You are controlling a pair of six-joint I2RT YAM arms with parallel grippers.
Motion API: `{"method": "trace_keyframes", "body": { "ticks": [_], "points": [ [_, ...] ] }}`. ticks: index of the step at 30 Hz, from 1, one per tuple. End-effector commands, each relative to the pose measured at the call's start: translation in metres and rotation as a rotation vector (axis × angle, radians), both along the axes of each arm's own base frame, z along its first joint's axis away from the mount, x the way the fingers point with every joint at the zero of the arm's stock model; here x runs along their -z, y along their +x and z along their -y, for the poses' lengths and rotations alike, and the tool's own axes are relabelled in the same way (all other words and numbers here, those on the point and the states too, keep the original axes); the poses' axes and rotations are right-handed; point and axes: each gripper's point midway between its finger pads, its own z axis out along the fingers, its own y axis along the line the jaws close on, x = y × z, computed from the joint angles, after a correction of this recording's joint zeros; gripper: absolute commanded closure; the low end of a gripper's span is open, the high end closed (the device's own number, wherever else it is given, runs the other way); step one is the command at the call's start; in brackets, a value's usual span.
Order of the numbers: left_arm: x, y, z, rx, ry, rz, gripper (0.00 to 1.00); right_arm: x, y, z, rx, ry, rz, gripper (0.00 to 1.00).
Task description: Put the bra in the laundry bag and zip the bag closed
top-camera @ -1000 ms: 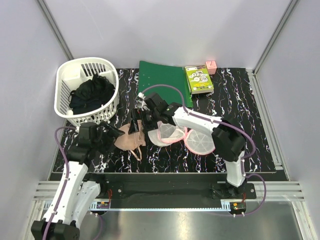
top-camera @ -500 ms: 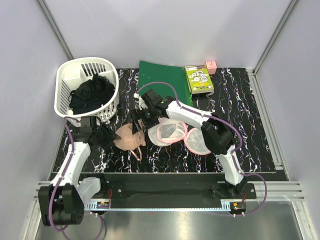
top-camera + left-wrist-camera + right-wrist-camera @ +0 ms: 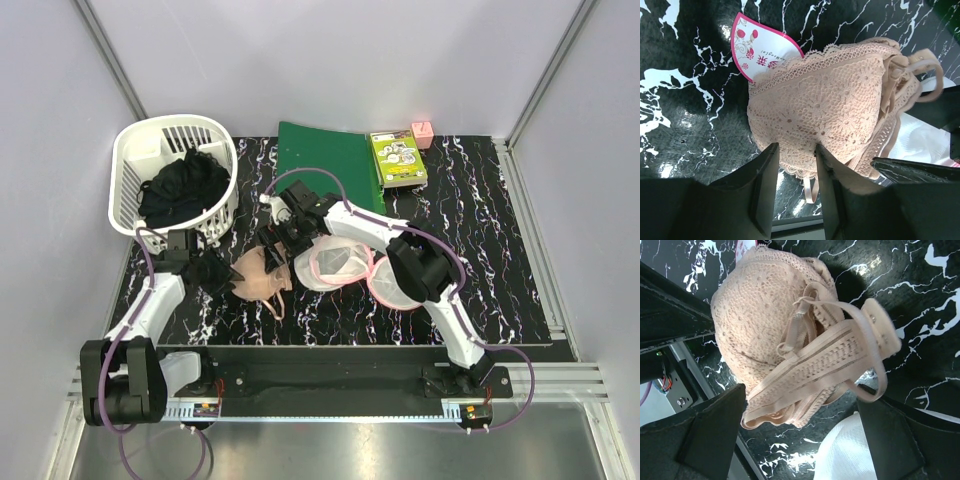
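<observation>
A white slotted basket of black clothing stands at the far-left corner of the black marbled counter. The left gripper is open by a narrow gap, its tips at the lace hem of the bra; a grip cannot be confirmed. The bra is peach lace, bunched, left of centre, beside the unzipped laundry bag. The bra's pink-edged tag shows strawberries and illegible characters. The right gripper is wide open, straddling the straps, holding nothing. A green folder, a printed green box and a pink object occupy the far edge.
</observation>
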Motion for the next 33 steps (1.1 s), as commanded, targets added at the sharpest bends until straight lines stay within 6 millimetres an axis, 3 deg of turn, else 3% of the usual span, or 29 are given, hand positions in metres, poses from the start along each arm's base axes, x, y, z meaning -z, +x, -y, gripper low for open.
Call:
{"method": "trace_keyframes", "body": {
  "ticks": [1, 8, 17, 23, 28, 33],
  "points": [
    [0.0, 0.007, 0.002, 0.035, -0.009, 0.032, 0.62, -0.013, 0.017, -0.011, -0.037, 0.076, 0.056, 0.0],
    [0.009, 0.002, 0.0, 0.038, 0.004, 0.004, 0.64, -0.015, 0.029, -0.004, -0.044, 0.04, 0.15, 0.0],
    [0.014, 0.0, 0.002, 0.047, -0.005, -0.011, 0.65, 0.0, 0.025, -0.016, -0.095, 0.077, 0.1, 0.0],
    [0.017, -0.003, 0.001, 0.048, 0.0, -0.015, 0.67, 0.012, 0.014, -0.021, -0.097, 0.095, 0.02, 0.0],
    [0.018, -0.002, 0.004, 0.047, -0.017, -0.012, 0.68, 0.002, -0.002, -0.038, -0.074, 0.165, -0.049, 0.01],
    [0.017, 0.0, 0.005, 0.044, -0.025, 0.004, 0.69, -0.006, -0.027, -0.06, -0.032, 0.253, -0.178, 0.1]
  ]
}}
